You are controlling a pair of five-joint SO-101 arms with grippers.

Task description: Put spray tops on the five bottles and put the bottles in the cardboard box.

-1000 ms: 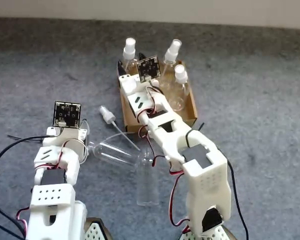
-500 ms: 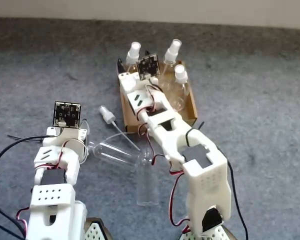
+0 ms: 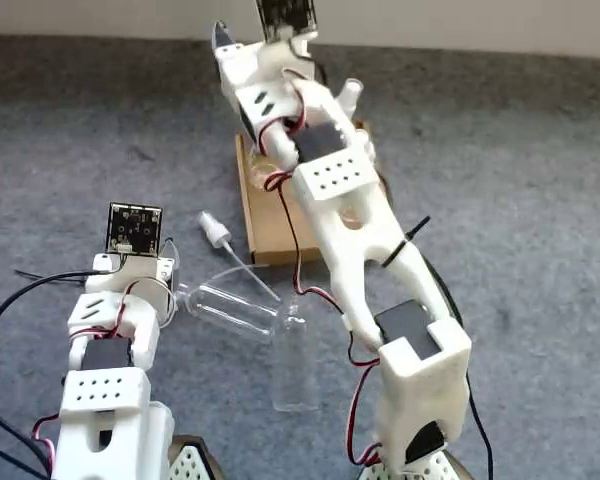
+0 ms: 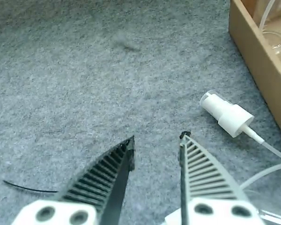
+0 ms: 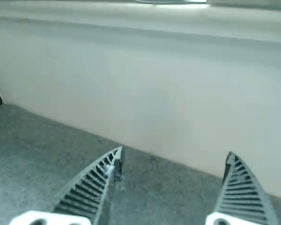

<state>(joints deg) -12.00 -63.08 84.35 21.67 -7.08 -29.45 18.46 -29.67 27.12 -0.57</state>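
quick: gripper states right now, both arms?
Left gripper: open, holding nothing.
Right gripper: open, holding nothing.

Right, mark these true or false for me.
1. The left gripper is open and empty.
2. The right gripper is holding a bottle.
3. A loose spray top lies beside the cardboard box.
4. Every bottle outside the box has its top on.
1. True: the left gripper is open with nothing in it.
2. False: the right gripper is open and empty, facing the wall.
3. True: the spray top lies on the carpet by the cardboard box.
4. False: one bottle and a second bottle lie there without tops.
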